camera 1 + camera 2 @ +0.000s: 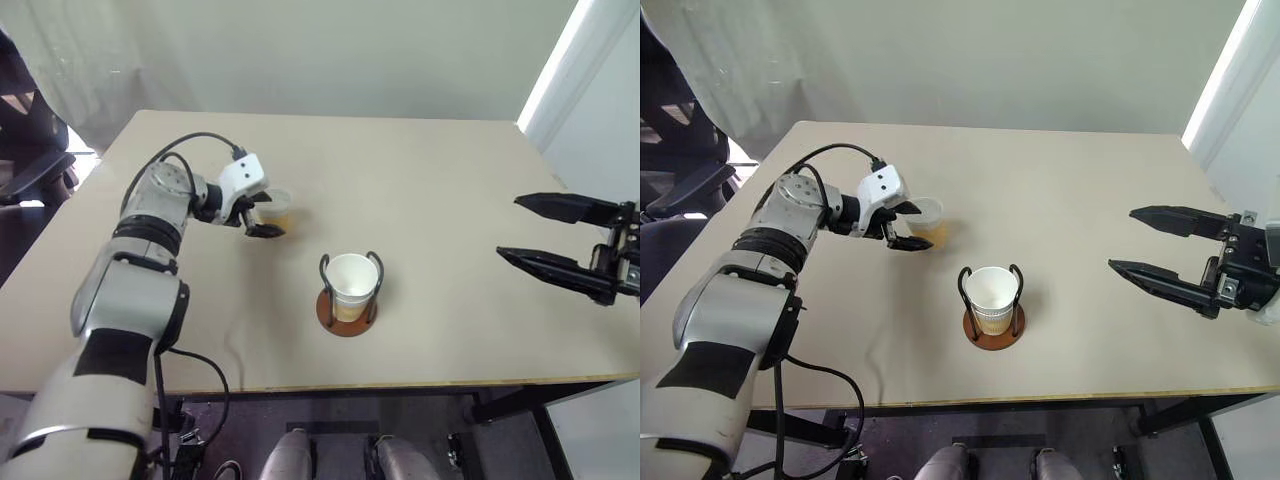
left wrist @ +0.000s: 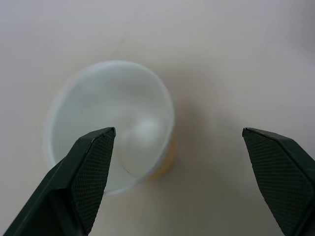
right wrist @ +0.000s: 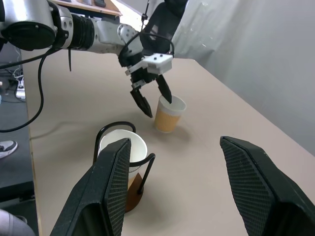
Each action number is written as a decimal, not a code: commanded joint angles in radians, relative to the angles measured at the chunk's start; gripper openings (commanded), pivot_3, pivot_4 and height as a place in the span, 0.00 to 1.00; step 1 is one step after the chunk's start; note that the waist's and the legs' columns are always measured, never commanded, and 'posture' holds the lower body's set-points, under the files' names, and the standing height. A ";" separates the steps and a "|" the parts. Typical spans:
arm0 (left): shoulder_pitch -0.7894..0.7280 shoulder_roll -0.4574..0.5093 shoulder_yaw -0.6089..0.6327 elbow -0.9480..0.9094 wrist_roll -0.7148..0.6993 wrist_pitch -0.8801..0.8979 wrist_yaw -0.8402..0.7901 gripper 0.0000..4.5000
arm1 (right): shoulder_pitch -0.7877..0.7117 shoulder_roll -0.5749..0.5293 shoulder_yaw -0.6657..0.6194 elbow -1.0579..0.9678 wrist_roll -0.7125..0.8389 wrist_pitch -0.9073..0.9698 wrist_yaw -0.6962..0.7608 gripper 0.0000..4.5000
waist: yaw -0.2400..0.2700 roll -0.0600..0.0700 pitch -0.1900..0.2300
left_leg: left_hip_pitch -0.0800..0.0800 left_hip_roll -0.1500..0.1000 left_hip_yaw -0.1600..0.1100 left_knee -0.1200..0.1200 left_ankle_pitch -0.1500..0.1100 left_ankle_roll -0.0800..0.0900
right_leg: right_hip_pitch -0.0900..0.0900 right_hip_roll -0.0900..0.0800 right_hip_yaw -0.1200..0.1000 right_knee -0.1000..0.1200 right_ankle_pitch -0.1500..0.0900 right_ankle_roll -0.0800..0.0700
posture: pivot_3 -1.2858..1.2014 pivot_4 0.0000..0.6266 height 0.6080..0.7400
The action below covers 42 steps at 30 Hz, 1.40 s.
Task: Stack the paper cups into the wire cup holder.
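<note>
A beige tabletop fills the scene, seen from above and behind the robot's two arms.

Near the middle of the table stands the wire cup holder, a round reddish-brown disc base with thin dark wire loops rising upright. Paper cups sit nested inside it, upright, white rim and white inside facing up, a band of yellow-tan showing low between the wires. How many cups are nested there cannot be told.

Farther back and toward the robot's left stands a single loose paper cup, upright on the table, well apart from the holder. It is yellow-tan outside with a white rim.

The left gripper reaches over this loose cup, angled downward. Its two black fingers are spread wide and grasp nothing. From the left wrist camera, one fingertip overlaps the cup's open mouth while the other stands off to the side over bare table. From the right wrist camera, the spread fingers hang just above the cup's rim; whether either one touches the cup cannot be told.

The right gripper hovers over the table's right edge, roughly level and pointing toward the centre. Its two long black fingers are parted and empty, well apart from both the holder and the loose cup.
</note>
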 commanded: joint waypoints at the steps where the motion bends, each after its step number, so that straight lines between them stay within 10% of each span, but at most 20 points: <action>1: -0.011 -0.006 0.028 -0.016 0.054 -0.028 0.077 0.98 | -0.018 -0.019 -0.035 -0.013 0.018 0.003 -0.004 0.65 | 0.001 0.000 0.000 | 0.000 0.001 -0.001 0.000 0.000 0.000 | 0.000 -0.001 0.000 0.000 0.000 0.000 | 0.52 0.24 1.00; 7: -0.012 -0.042 0.034 -0.015 0.132 -0.074 0.183 0.98 | -0.009 -0.016 -0.051 -0.030 0.029 0.022 -0.013 0.65 | 0.001 0.000 0.000 | 0.000 -0.002 -0.001 0.000 0.001 0.002 | 0.000 -0.004 0.000 0.000 0.001 0.002 | 0.52 0.24 1.00; 20: -0.028 -0.034 0.071 -0.017 0.181 -0.104 0.115 0.01 | -0.013 -0.012 -0.044 -0.031 0.013 0.026 -0.021 0.65 | -0.002 0.000 0.000 | 0.000 -0.015 0.000 0.000 0.001 0.009 | 0.000 -0.018 -0.002 0.000 0.002 0.008 | 0.52 0.24 1.00; 33: -0.330 0.030 0.159 -0.052 -0.048 0.041 -0.491 0.00 | 0.075 -0.020 -0.122 -0.026 0.013 0.033 0.135 0.65 | -0.003 0.002 0.001 | -0.004 -0.023 0.000 -0.001 -0.003 0.018 | -0.002 -0.031 -0.004 -0.001 -0.001 0.007 | 0.52 0.24 1.00; 42: -0.372 0.225 -0.525 -0.730 -0.990 0.263 -0.491 0.00 | 0.132 0.011 -0.217 -0.054 -0.022 0.031 0.109 0.65 | -0.009 0.004 0.002 | -0.005 -0.022 0.006 0.000 -0.006 0.020 | -0.003 -0.032 -0.003 -0.002 0.001 0.014 | 0.52 0.24 1.00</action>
